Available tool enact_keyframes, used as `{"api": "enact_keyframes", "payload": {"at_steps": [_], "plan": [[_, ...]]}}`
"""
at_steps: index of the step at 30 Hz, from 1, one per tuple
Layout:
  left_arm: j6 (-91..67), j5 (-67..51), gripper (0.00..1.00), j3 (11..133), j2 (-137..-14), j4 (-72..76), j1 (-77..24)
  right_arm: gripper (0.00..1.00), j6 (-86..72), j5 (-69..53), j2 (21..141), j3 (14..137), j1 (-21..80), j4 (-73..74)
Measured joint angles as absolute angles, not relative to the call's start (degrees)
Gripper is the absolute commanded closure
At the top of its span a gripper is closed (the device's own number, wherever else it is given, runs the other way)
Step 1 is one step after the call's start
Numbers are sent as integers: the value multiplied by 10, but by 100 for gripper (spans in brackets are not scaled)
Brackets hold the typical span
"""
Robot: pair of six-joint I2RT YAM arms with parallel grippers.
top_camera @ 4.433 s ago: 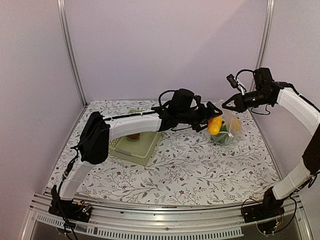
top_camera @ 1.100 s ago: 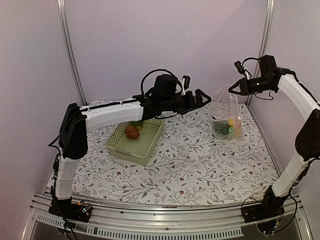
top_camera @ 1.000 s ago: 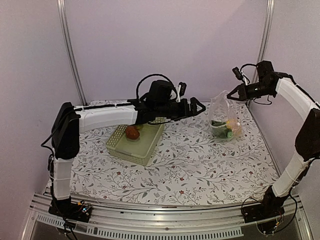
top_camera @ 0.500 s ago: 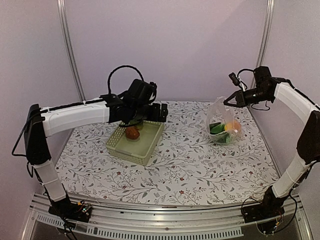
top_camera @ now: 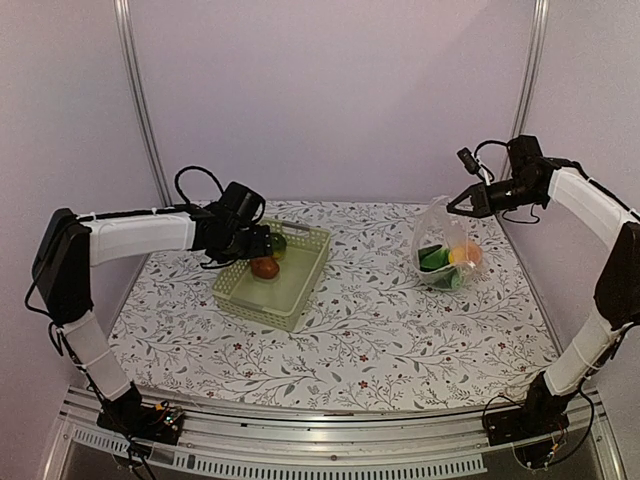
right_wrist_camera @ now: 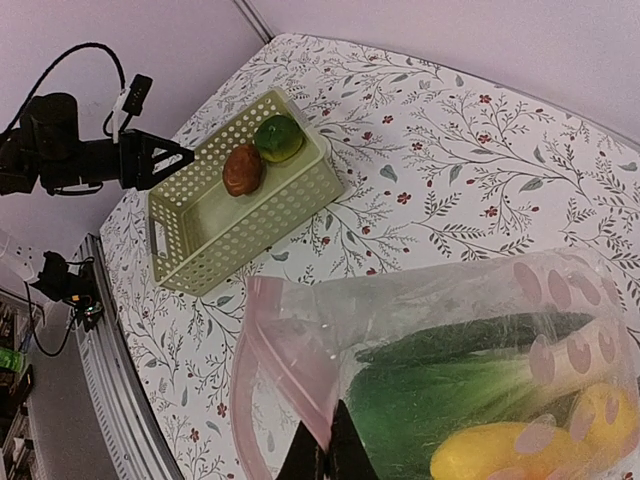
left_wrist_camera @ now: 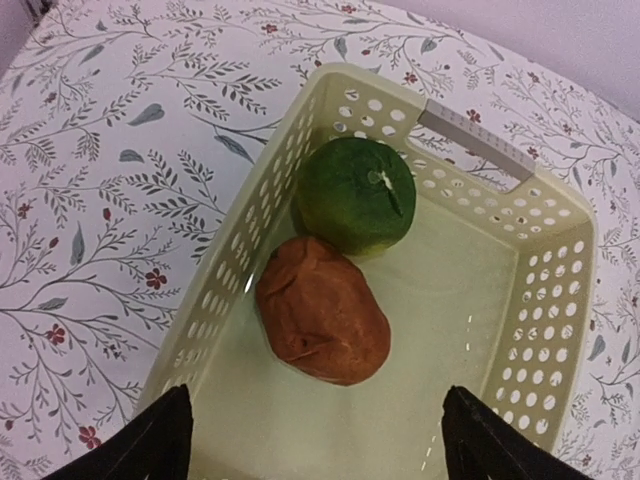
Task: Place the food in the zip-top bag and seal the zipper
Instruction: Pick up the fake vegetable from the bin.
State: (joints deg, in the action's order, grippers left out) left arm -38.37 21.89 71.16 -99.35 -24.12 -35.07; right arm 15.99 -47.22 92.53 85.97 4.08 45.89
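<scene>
The clear zip-top bag (top_camera: 443, 243) hangs at the right with its bottom on the table. My right gripper (top_camera: 456, 206) is shut on its mouth edge, pinching the pink zipper (right_wrist_camera: 252, 385) strip between the fingertips (right_wrist_camera: 336, 450). Inside the bag lie a cucumber (right_wrist_camera: 470, 335), a bok choy (right_wrist_camera: 440, 400) and a yellow piece (right_wrist_camera: 495, 458). My left gripper (top_camera: 256, 243) hovers open over the pale green basket (top_camera: 262, 306), its jaws wide apart (left_wrist_camera: 320, 450) and empty. In the basket rest a brown piece (left_wrist_camera: 322, 325) and a round green piece (left_wrist_camera: 355, 195).
The basket (left_wrist_camera: 470, 140) stands left of centre on the flowered tablecloth (top_camera: 380, 330). Purple walls and metal posts (top_camera: 140, 110) close the back and sides.
My left arm has swung left from near the bag to above the basket, with its jaws open and empty. The right gripper keeps hold of the bag's mouth and has barely moved.
</scene>
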Motion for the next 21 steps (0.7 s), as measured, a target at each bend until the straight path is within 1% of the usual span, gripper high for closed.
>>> {"api": "enact_keyframes", "payload": {"at_steps": [7, 10, 21], "plan": [[-446, 175, 18, 724, -1027, -195, -346, 100, 162, -473, 925, 857, 41, 458], [-466, 159, 16, 732, -1049, -187, -343, 100, 163, -474, 925, 857, 41, 458], [-516, 141, 16, 750, -1096, -179, -333, 100, 163, -484, 909, 855, 41, 458]]}}
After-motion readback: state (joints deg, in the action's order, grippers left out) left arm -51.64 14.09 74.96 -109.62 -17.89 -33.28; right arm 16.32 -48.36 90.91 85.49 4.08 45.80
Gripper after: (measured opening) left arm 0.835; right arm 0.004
